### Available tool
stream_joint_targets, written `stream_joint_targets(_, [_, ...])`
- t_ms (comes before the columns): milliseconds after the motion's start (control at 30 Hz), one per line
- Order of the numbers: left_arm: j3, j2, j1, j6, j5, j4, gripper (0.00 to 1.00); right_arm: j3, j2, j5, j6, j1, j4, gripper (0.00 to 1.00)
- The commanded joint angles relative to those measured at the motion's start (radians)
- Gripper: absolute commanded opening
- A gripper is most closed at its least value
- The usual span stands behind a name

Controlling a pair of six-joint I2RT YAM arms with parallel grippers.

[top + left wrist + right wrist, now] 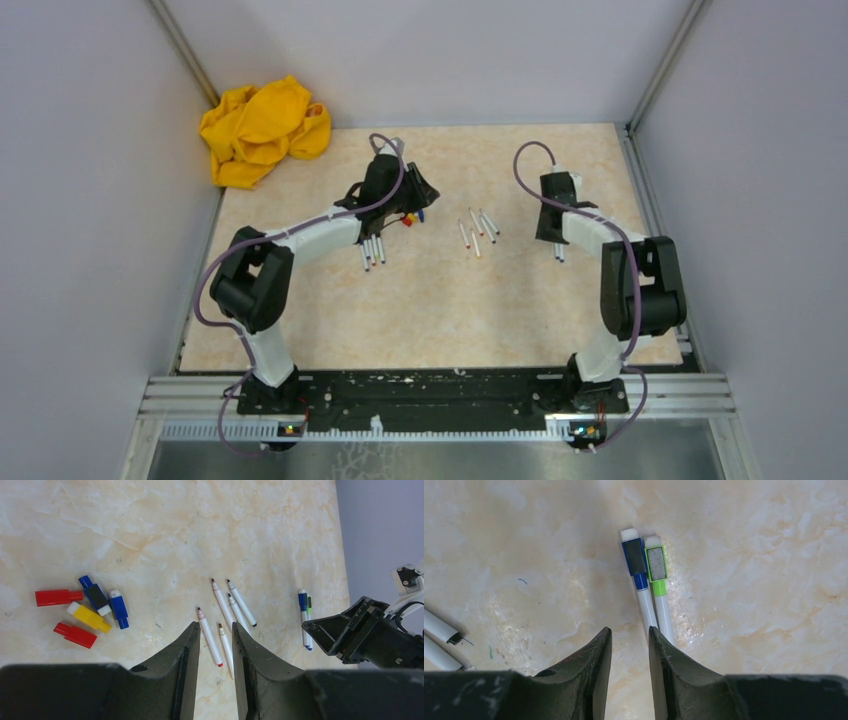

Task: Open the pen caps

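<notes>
**Item:** two capped pens, lying side by side and touching on the table. They sit just ahead of the right gripper, with their barrels running under one of its fingers. Both caps are on.

**Handling (a judgement):** The pair needs parting first.
- Close on one white barrel only, well back from its cap, and lift it clear of its neighbour.
- Let the other arm take the cap and pull straight along the barrel, with no sideways wrench.
- Catching both barrels at once, or pinching the cap itself, would spoil the pull.

**Appearance:** one blue cap and one green cap. Each is blocky, with a dark or grey pad on its face (an eraser, probably) and a white end plug. The barrels are thin and white.

**Right gripper:** jaws partly apart, nothing between them.

**Left gripper**: jaws partly apart and empty, hovering above five uncapped pens with bare tips.

**Adjacent:** loose caps, two red, two blue and one yellow, clustered to one side of those pens.

**Further out:** a yellow cloth, crumpled at the far left corner.
</notes>
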Motion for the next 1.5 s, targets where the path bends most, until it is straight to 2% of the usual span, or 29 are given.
stream_joint_targets(0, [-0.003, -0.005, -0.007, 0.007, 0.012, 0.034, 0.36, -0.001, -0.007, 0.015, 0.005, -0.021, 0.029, 0.33])
stream_joint_targets(933, [-0.007, -0.017, -0.006, 0.014, 0.012, 0.031, 0.36, -0.001, 0.078, -0.038, 0.006, -0.047, 0.038, 0.32])
stream_joint_targets(1000, [-0.011, -0.022, -0.007, 0.016, 0.012, 0.031, 0.36, -0.007, 0.082, -0.041, 0.011, -0.047, 0.038, 0.26])
stream_joint_targets(1067, [-0.015, -0.026, -0.007, 0.016, 0.01, 0.032, 0.36, -0.016, 0.082, -0.044, 0.013, -0.047, 0.039, 0.16])
stream_joint_targets(1200, [-0.022, -0.032, -0.006, 0.014, 0.01, 0.031, 0.36, -0.039, 0.069, -0.054, 0.015, -0.047, 0.05, 0.01])
stream_joint_targets(1367, [-0.024, -0.039, -0.006, 0.018, 0.012, 0.032, 0.36, -0.062, 0.011, -0.112, -0.006, -0.029, 0.081, 0.0])
stream_joint_targets(1467, [-0.026, -0.036, -0.006, 0.015, 0.067, 0.048, 0.41, -0.054, -0.032, -0.149, -0.037, 0.026, 0.097, 0.0])
